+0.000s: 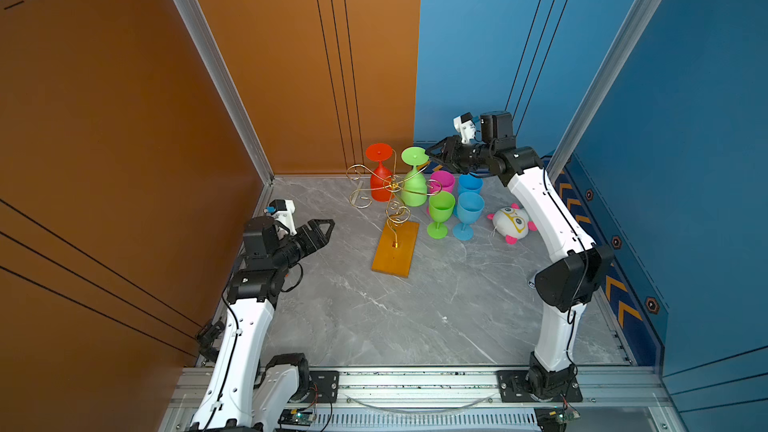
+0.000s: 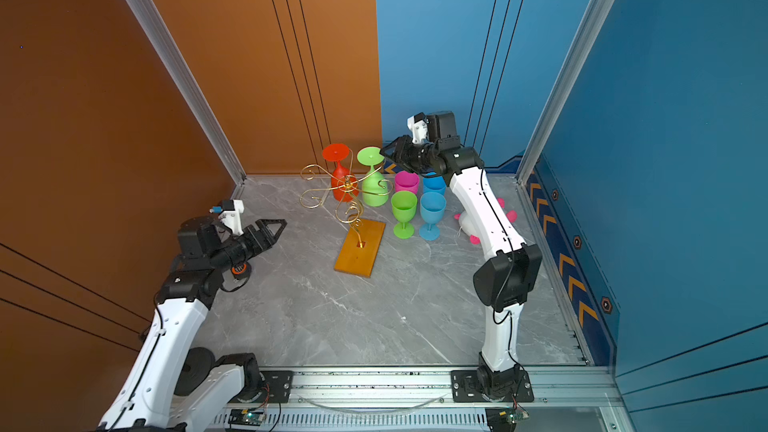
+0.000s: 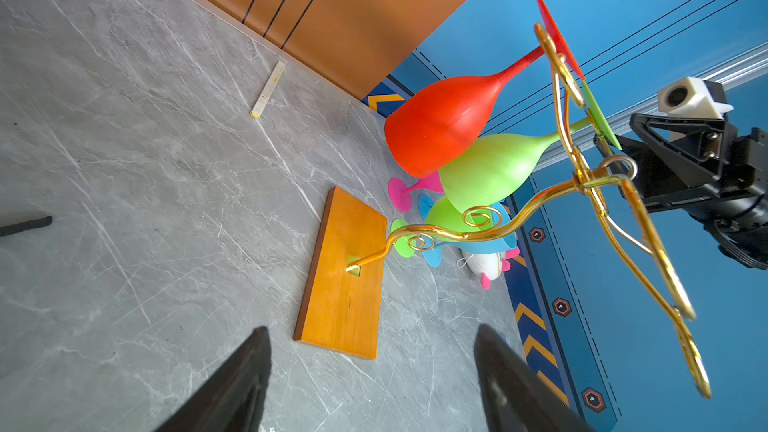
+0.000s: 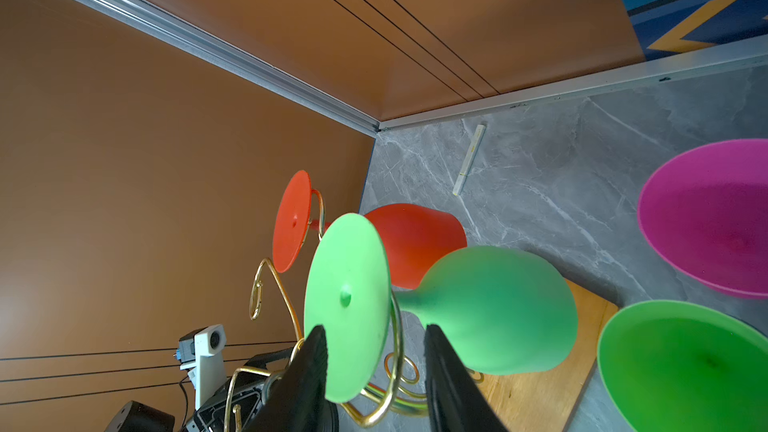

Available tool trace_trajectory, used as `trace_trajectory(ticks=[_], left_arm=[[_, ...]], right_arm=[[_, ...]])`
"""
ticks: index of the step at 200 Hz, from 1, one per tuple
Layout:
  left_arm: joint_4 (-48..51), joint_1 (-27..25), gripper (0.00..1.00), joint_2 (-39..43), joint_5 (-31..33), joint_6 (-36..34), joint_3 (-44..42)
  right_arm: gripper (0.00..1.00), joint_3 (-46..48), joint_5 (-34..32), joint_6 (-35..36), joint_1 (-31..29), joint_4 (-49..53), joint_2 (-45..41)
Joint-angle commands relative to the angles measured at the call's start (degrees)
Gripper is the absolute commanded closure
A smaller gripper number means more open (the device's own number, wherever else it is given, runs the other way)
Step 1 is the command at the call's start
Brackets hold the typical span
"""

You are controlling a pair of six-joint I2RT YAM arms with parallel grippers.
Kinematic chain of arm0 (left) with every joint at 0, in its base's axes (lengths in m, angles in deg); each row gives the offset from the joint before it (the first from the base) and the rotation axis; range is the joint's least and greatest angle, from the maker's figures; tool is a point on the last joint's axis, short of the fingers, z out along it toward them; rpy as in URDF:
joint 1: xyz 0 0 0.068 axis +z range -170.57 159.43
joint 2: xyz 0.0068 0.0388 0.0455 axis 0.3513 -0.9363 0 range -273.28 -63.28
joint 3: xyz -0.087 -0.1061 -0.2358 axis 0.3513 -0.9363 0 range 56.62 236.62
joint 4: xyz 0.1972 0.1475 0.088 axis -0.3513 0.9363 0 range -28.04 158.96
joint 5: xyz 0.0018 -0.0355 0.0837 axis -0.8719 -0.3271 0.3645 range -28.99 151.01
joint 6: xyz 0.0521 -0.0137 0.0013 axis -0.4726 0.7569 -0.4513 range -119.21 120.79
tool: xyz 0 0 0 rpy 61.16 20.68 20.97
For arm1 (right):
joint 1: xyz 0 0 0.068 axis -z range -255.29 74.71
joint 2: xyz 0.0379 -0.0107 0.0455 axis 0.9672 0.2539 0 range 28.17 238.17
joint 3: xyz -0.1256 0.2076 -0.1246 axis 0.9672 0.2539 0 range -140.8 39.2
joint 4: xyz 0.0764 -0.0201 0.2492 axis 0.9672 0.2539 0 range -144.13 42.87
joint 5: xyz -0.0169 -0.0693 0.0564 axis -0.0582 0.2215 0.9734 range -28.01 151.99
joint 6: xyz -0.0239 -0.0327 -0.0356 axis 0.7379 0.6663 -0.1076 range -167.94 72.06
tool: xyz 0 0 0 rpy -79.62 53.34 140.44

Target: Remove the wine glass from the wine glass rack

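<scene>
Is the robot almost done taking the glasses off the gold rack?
Not quite. The pink glass, two blue glasses and a green glass stand on the table. The right gripper has its jaws either side of the foot of the hanging green glass, not clamped yet. The red glass hangs on the rack too, and the left gripper is open, away from it. Two left.

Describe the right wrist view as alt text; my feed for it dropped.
The right end effector, open, straddles the foot of the hanging green glass, which is upside down on the rack. A red glass hangs beside it; the mouths of a pink glass and a second green glass show at the edge.
</scene>
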Motion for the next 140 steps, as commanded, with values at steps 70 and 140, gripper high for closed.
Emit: trace_trajectory(ticks=[70,140], left_arm=[[1.36,0.74,0.22,0.28,-1.21,-0.02,-0.33],[1.71,0.71,0.22,0.19,-1.18,-0.01,0.19]], right_arm=[[0.63,0.19,2.54,-3.52,-0.94,-4.92,-0.22],[0.64,0.17,4.09,-5.04,-1.03,-6.44,0.43]])
